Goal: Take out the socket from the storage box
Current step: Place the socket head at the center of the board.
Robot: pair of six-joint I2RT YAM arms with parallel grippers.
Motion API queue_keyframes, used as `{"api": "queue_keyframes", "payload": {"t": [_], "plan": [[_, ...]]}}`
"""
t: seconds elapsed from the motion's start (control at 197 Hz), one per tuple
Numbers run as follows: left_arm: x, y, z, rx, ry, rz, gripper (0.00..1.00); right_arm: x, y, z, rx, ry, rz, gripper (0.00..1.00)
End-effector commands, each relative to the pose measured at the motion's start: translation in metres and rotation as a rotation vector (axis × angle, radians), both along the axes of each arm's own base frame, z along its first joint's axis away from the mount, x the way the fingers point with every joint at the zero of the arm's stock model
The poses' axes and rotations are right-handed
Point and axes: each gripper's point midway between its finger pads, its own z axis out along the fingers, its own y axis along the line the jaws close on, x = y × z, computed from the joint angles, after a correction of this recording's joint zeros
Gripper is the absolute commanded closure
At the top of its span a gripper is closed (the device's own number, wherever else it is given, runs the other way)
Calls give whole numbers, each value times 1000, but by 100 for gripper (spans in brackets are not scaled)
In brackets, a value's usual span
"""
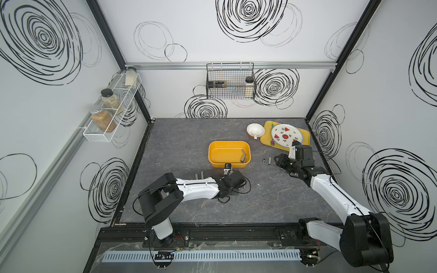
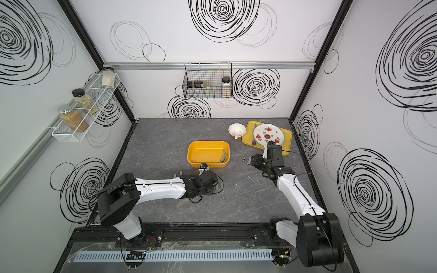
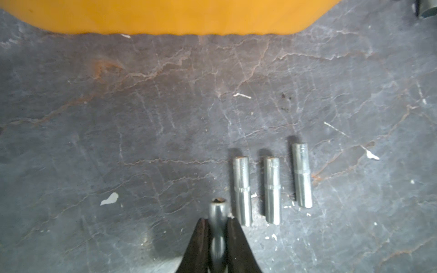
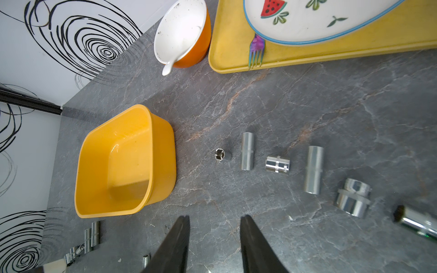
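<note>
The storage box (image 1: 212, 151) is a deep yellow-orange tub in the middle of the table, seen in both top views. Steel sockets (image 1: 243, 156) lie at its right end. In the left wrist view my left gripper (image 3: 218, 220) is shut on a slim steel socket (image 3: 218, 209), low over the table just in front of the box wall (image 3: 165, 16). Three sockets (image 3: 272, 189) lie in a row right beside it. My right gripper (image 4: 215, 219) stands open with nothing in it, right of the box (image 4: 163, 151). Several sockets (image 4: 247, 151) lie on the table ahead of it.
At the back right stand a flat yellow tray (image 1: 267, 139) with a watermelon plate (image 1: 286, 134) and a fork (image 4: 256, 52), and a white-and-orange bowl (image 1: 255, 130). Two more sockets (image 1: 199, 176) lie left of the left wrist. A wire basket (image 1: 230, 81) hangs on the back wall.
</note>
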Motion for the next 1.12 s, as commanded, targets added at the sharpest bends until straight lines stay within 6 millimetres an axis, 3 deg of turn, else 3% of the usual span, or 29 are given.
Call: {"api": "queue_keyframes", "payload": {"t": [0.0,0.452,0.721,1.111], "plan": [[16,-2,7,-31,-36,30,89,0,1,-2,2,2,-2,60],[17,6,-14,-5,-10,43,80,-1,1,-5,4,12,2,60],[17,6,-12,-12,-13,41,68,0,2,-6,5,14,2,60],[17,8,0,-25,-33,41,66,0,1,-5,5,10,-2,60]]}}
